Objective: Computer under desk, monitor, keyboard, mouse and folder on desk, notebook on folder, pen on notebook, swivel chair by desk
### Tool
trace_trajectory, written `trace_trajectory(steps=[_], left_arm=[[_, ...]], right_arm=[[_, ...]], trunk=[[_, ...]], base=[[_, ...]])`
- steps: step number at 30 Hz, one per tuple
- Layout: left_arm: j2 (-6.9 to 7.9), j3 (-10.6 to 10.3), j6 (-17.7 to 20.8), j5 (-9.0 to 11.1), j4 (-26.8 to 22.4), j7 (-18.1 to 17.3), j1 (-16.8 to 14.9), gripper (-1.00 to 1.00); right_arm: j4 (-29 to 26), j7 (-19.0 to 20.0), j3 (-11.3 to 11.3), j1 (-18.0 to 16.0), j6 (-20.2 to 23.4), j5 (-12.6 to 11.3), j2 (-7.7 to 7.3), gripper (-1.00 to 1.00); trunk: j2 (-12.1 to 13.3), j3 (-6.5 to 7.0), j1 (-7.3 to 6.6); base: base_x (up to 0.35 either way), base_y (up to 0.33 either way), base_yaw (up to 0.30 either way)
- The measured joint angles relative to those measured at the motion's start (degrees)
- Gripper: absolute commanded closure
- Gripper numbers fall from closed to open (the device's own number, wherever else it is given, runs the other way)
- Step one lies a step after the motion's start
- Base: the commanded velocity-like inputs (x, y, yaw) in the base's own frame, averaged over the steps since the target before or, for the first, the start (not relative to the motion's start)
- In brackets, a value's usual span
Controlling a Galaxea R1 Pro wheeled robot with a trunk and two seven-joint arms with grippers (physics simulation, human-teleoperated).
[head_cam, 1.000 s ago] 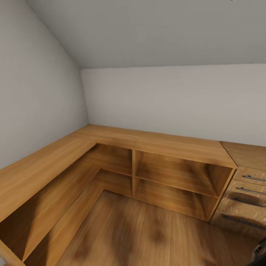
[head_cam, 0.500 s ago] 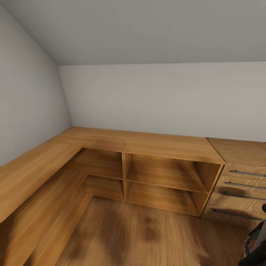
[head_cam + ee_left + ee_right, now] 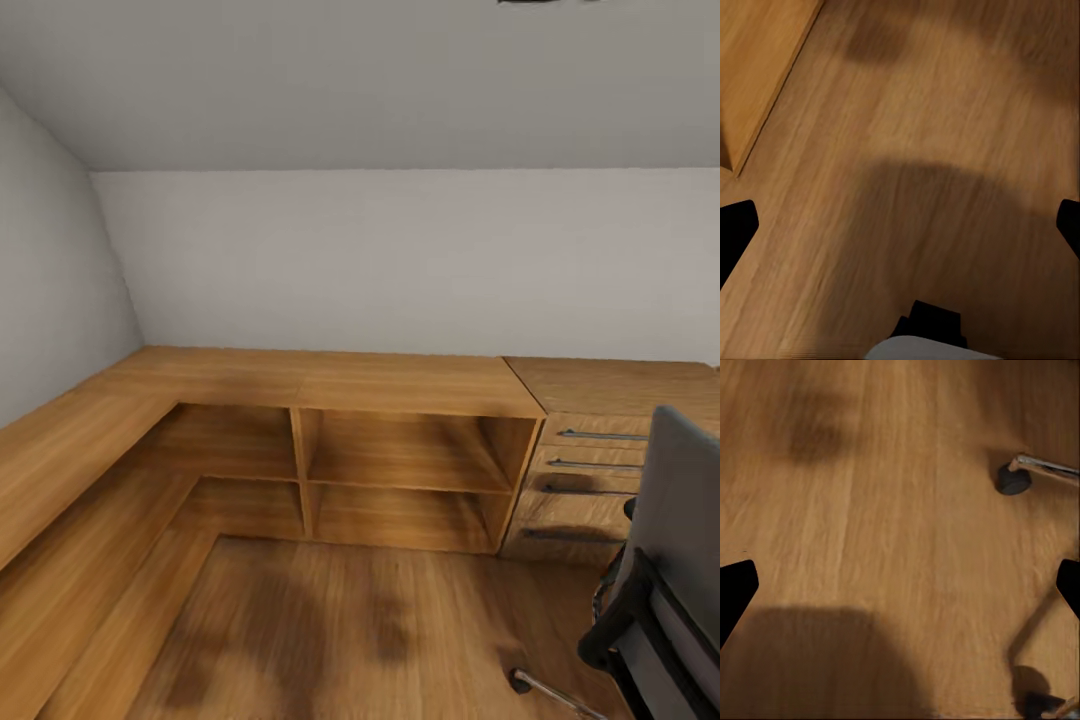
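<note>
The swivel chair [image 3: 678,500] stands at the lower right of the head view. I see it from behind, with its grey back, a black arm [image 3: 622,618] and a chrome leg with a caster [image 3: 545,688]; the back hides its seat. My right gripper [image 3: 900,589] hangs open over the wooden floor, and one chair caster [image 3: 1011,480] on a chrome leg [image 3: 1050,469] lies ahead of it. My left gripper [image 3: 900,225] is also open above bare floor, with nothing between its fingers.
A low light wooden L-shaped shelf unit [image 3: 330,380] runs along the left and back walls. A light wooden drawer cabinet [image 3: 600,440] with metal handles adjoins it on the right. A sloped ceiling comes down over the shelves. A corner of the shelf base [image 3: 757,67] shows near the left gripper.
The head camera has swung to the right, so the shelves shifted left in the picture. The swivel chair has come into view at the lower right.
</note>
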Motion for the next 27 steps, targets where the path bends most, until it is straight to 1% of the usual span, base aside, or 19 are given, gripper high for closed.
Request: trace_trajectory(steps=[8, 11, 27], left_arm=[[0.06, 0.09, -0.02, 0.0, -0.05, 0.03, 0.0, -1.0], [0.07, 0.09, -0.03, 0.01, -0.03, 0.04, 0.0, -1.0], [0.09, 0.01, -0.02, 0.0, 0.0, 0.0, 0.0, -1.0]], right_arm=[[0.0, 0.0, -0.07, 0.0, -0.08, -0.08, 0.0, -1.0], [0.0, 0.02, -0.08, 0.0, -0.11, -0.08, -0.01, -1.0], [0.0, 0.0, -0.09, 0.0, -0.24, -0.06, 0.0, -1.0]], trunk=[[0.0, -0.01, 0.0], [0.0, -0.01, -0.01], [0.0, -0.01, -0.03]], base=[[-0.316, 0.086, -0.288], [-0.201, 0.112, -0.294], [-0.012, 0.007, -0.299]])
